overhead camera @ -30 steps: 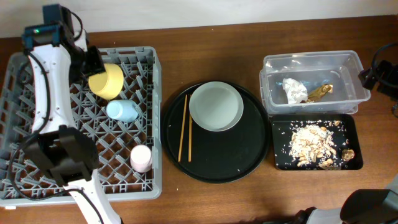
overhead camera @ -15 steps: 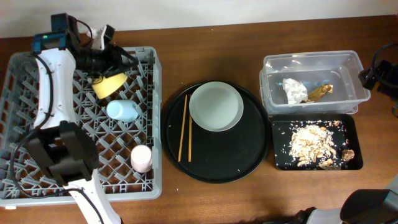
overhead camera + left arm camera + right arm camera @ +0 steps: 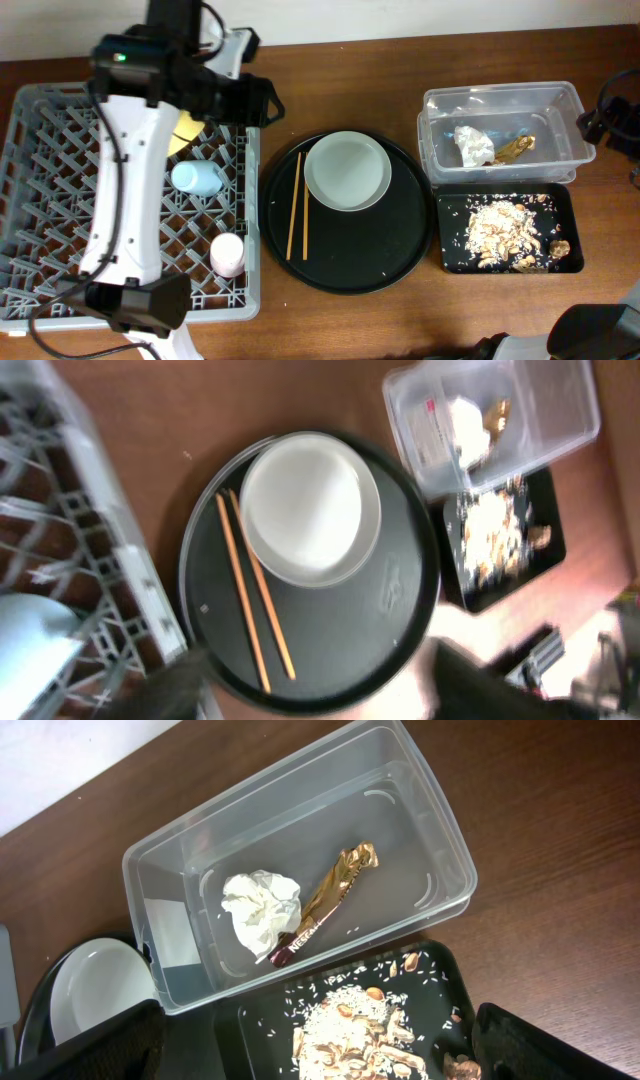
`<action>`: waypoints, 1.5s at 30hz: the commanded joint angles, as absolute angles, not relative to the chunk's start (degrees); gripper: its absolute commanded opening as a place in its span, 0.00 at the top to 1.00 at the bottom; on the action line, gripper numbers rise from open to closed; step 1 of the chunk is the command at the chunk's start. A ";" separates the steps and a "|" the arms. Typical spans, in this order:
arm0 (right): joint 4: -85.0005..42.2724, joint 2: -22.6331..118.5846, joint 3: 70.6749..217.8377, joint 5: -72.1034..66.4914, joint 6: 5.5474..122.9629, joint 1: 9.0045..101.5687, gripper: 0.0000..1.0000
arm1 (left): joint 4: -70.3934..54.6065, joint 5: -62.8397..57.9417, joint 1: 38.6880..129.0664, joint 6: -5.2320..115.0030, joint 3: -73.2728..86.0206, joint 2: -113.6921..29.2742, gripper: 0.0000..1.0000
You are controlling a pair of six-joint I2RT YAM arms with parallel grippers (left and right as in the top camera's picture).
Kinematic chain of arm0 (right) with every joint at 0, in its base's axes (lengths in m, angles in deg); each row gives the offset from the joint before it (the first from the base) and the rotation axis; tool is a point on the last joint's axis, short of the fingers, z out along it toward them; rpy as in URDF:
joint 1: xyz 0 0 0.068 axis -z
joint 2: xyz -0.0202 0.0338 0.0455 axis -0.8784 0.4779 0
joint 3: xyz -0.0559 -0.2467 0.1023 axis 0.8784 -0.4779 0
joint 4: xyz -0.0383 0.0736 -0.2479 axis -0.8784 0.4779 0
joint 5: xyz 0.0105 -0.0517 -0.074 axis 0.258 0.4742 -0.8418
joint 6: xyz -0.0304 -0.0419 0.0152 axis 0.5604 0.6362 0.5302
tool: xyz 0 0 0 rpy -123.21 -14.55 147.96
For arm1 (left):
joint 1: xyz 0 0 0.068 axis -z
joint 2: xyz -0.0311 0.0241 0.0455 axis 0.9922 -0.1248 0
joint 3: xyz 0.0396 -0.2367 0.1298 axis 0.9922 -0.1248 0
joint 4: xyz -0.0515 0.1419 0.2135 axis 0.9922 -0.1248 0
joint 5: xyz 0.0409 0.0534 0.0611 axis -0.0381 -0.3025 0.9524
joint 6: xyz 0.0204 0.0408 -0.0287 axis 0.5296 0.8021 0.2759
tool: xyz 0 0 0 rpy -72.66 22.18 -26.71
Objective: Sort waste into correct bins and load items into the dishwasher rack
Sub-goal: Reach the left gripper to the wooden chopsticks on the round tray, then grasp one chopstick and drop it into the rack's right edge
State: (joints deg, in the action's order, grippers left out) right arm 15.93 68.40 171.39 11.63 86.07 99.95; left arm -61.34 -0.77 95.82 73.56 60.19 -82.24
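Observation:
The grey dishwasher rack (image 3: pixel 60 150) holds the yellow bowl (image 3: pixel 187 130), half hidden under my left arm, the blue cup (image 3: pixel 197 178) and the pink cup (image 3: pixel 227 254). My left gripper (image 3: pixel 255 100) is open and empty above the rack's back right corner. In the left wrist view (image 3: pixel 320 700) it looks down on the plate (image 3: pixel 310 510) and two chopsticks (image 3: pixel 250 595). The clear tub (image 3: pixel 560 100) holds the tissue (image 3: pixel 260 910) and gold wrapper (image 3: pixel 325 905). Food scraps (image 3: pixel 370 1030) lie in the black rectangular tray (image 3: pixel 450 205). My right gripper (image 3: pixel 315 1055) is open beside the tub.
The plate (image 3: pixel 347 170) and chopsticks (image 3: pixel 298 205) lie on a big round black tray (image 3: pixel 400 255) between the rack and the bins. The right arm (image 3: pixel 610 115) sits at the table's right edge beside the tub. Bare wooden table lies along the front.
My left arm has swung from the rack's back left toward the right and risen. The yellow bowl stays behind in the rack. The right arm has not moved.

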 commanded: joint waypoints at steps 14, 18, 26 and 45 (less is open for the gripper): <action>15.93 68.60 171.57 11.35 86.00 100.10 0.01 | -44.41 23.50 114.33 53.58 24.97 -83.22 0.73; 15.93 68.60 171.57 11.35 86.00 100.10 0.01 | -39.62 23.52 114.29 52.91 17.94 -83.22 0.75; 15.93 68.60 171.57 11.35 86.00 100.10 0.01 | -28.49 28.02 114.55 48.51 6.92 -83.22 0.75; 15.93 68.60 171.57 11.35 86.00 100.10 0.01 | -17.24 30.36 115.97 48.49 -1.41 -82.20 1.00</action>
State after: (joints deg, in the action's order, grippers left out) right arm 15.93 68.40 171.39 11.63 86.05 99.93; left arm -16.69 30.16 115.10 48.93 -0.82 -83.03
